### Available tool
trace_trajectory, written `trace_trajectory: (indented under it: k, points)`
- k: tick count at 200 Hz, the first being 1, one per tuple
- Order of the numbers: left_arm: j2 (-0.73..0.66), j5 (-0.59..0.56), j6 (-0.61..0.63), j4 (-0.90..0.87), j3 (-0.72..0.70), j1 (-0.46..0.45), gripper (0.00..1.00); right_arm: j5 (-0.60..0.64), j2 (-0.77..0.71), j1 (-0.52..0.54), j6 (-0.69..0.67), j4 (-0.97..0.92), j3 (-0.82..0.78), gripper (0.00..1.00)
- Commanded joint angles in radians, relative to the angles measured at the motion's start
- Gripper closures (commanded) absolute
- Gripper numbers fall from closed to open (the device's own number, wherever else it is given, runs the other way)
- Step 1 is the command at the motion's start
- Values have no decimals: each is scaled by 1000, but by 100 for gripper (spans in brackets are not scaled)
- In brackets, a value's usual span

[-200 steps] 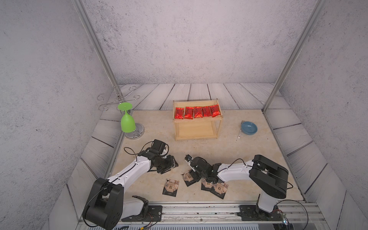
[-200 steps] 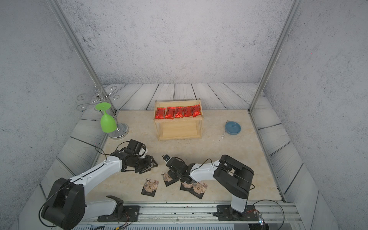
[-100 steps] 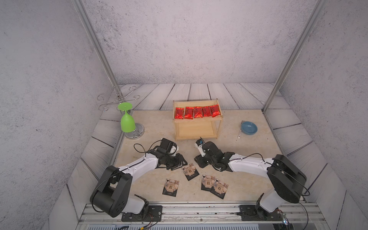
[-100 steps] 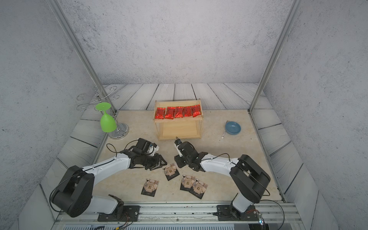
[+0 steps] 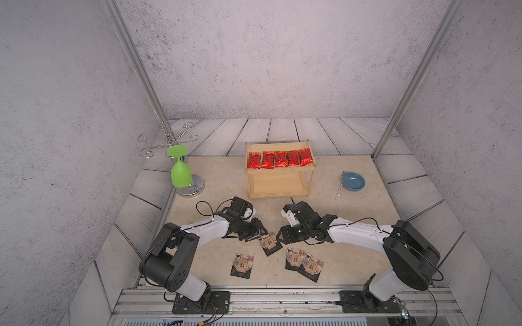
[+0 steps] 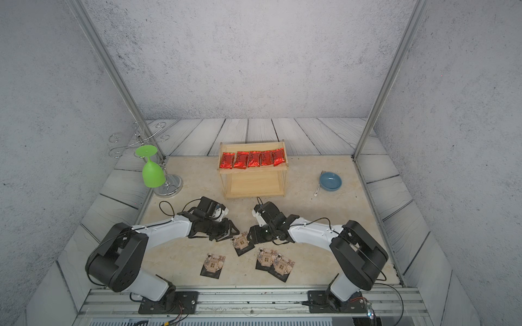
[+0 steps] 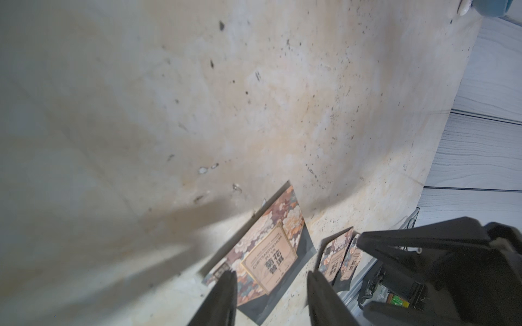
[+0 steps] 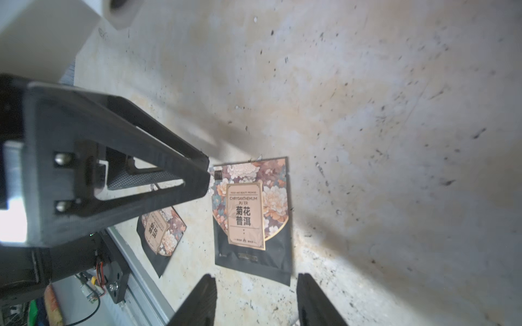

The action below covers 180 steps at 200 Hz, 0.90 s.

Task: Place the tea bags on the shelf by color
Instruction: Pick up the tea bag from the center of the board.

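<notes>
Top views both show the shelf at the back of the counter, its upper board carrying all five red sachets side by side in one row. A blue bowl sits well to the shelf's right. The small utensil just beside it is too small to identify. A green glass hangs upside down on a wire stand at the counter's left edge.

Four black packets lie flat nearer the front rail. The middle packet is between the two arms, a lone packet sits in front of it, and an overlapped pair has one packet partly covering the other.

In the left wrist view the left jaws stand partly open and empty, astride a corner of the middle packet. Whether a tip touches it cannot be told. In the right wrist view the right jaws are also partly open with nothing between them, and the same packet lies just ahead of their tips.

Compared with a second ago, the right arm has lifted its gripper a little and turned it. The left arm has reached in, and the middle packet lies slightly nearer the shelf. The other packets and the sachets are unmoved.
</notes>
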Motion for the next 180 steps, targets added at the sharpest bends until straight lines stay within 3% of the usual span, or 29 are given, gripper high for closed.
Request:
trace_trajectory:
  k: [1,139,180]
  points:
    - [9,2,-10,26,-20,-16,54,-83,25,-14,45,28,-22,49]
    - [45,-45,-8,-2,-66,-48,58,-213,139,-76,151,126,-54,54]
    - [41,-52,-13,-2,-72,-48,58,-321,204,-101,253,284,-57,62]
